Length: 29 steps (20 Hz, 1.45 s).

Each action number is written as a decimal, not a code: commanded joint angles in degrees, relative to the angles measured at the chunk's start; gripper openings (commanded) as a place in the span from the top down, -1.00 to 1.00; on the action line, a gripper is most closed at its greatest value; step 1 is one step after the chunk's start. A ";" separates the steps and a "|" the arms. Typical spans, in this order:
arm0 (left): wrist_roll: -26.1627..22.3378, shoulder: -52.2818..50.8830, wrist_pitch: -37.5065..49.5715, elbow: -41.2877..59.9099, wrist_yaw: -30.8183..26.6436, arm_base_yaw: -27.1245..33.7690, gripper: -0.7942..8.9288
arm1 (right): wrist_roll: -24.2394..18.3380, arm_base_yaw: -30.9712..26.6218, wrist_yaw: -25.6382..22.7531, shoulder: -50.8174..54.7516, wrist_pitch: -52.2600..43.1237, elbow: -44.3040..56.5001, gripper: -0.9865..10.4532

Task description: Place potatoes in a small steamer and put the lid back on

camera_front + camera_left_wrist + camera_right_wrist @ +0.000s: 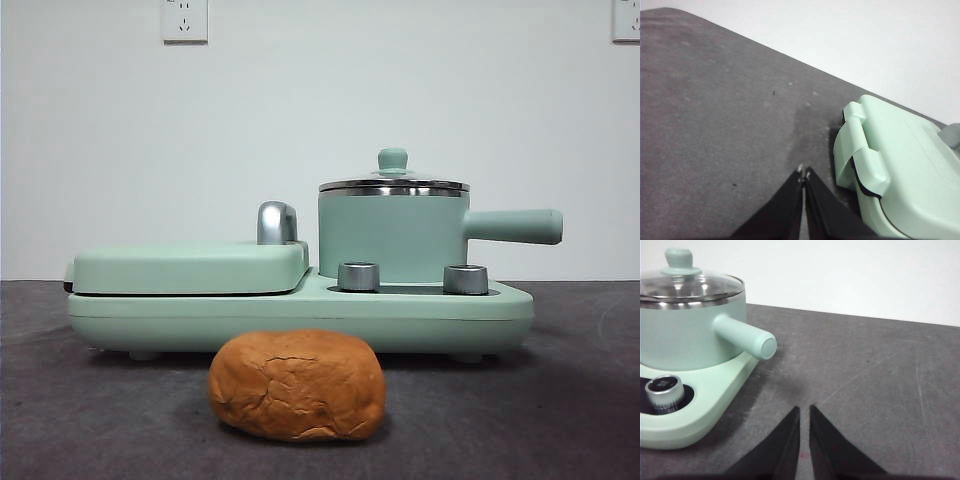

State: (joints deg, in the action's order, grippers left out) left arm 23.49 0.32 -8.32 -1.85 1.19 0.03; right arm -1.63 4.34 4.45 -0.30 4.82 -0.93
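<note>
The small bread loaf (pixel 297 385), an orange-brown cracked lump, lies on the dark table in front of the appliance in the front view. The small steamer (pixel 392 240) stands on the right side of the mint-green base, its straight handle (pixel 512 226) pointing right. The glass lid (pixel 393 181) with its green knob sits on the steamer. The steamer (pixel 687 335) and lid (pixel 687 282) also show in the right wrist view. My left gripper (pixel 804 175) is shut and empty over the table beside the griddle. My right gripper (pixel 804 412) is shut and empty over the table beside the steamer's handle (pixel 745 337).
A flat mint-green hinged griddle (pixel 188 267) takes the left half of the base (pixel 300 315); it also shows in the left wrist view (pixel 900 170). Two steel dials (pixel 358 276) (pixel 465 279) sit in front of the steamer. A white wall stands behind.
</note>
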 commanded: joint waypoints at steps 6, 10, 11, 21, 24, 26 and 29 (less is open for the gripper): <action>7.65 -0.07 1.01 1.11 0.59 -0.02 0.83 | 6.12 0.09 -0.07 0.09 -4.07 0.22 0.78; 8.31 -0.07 7.10 1.11 7.72 -0.04 0.83 | 14.91 0.09 0.00 0.09 -7.04 0.22 0.78; 7.19 -0.07 9.09 1.11 9.51 -0.07 0.83 | 16.76 0.09 0.13 0.09 -8.09 0.22 0.78; 3.80 0.13 24.83 -1.84 10.64 -0.04 0.82 | 19.43 0.09 3.48 0.04 -18.38 -2.91 0.80; 3.72 1.64 16.59 -7.21 10.36 -0.04 0.82 | 20.85 0.07 3.43 -0.94 -13.11 -7.58 0.80; 2.23 3.96 10.36 -11.54 10.36 -0.04 0.82 | 21.09 0.09 3.45 -2.51 -8.11 -11.65 0.80; -0.98 8.79 3.23 -18.27 10.75 -0.04 0.82 | 19.74 0.09 3.50 -6.45 -0.13 -18.23 0.80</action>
State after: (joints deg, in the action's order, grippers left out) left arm 25.28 8.16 -4.16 -18.41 11.92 -0.01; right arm 18.26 4.38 7.79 -5.69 2.92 -17.54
